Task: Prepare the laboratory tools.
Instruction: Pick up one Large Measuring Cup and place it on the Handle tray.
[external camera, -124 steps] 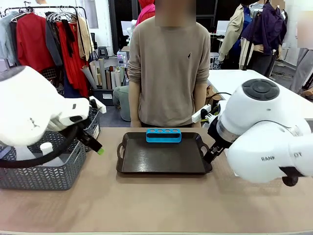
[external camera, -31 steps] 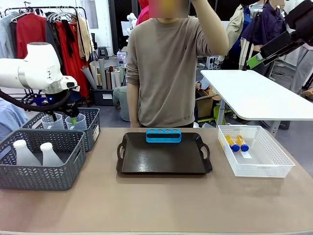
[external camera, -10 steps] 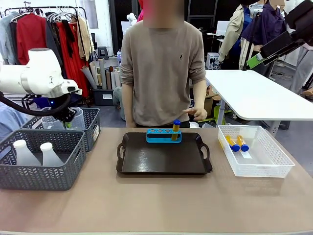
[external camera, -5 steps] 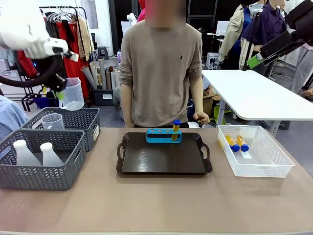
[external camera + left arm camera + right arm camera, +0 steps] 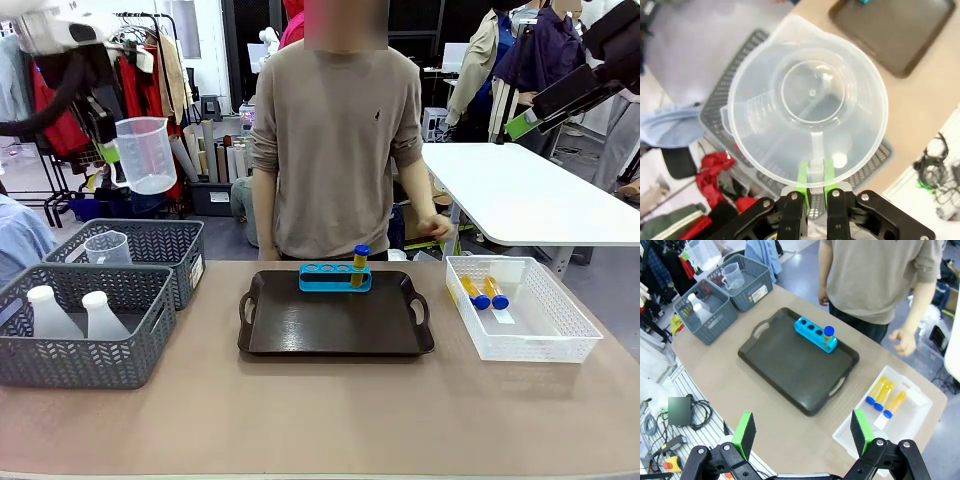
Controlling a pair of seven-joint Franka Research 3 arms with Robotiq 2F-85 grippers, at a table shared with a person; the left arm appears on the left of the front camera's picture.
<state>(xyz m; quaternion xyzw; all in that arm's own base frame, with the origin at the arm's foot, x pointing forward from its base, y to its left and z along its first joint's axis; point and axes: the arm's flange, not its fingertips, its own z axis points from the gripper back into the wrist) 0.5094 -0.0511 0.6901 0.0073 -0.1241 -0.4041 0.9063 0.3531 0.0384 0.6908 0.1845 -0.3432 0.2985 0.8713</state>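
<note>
Left jaws clamp shut on the beaker (image 5: 810, 105) at its handle, holding it upright, high above the grey baskets (image 5: 190, 262). From these jaws the tray (image 5: 330, 325) lies well below and toward the right arm's side. Right jaws gape wide and empty, far above the tubes (image 5: 876, 390).

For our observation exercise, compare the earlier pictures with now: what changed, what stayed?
The left gripper took a measuring beaker by its handle and lifted it out of the far grey basket. A blue-capped tube now stands in the blue rack, which was empty. The tray, the two flasks and the other beaker stayed put.
</note>
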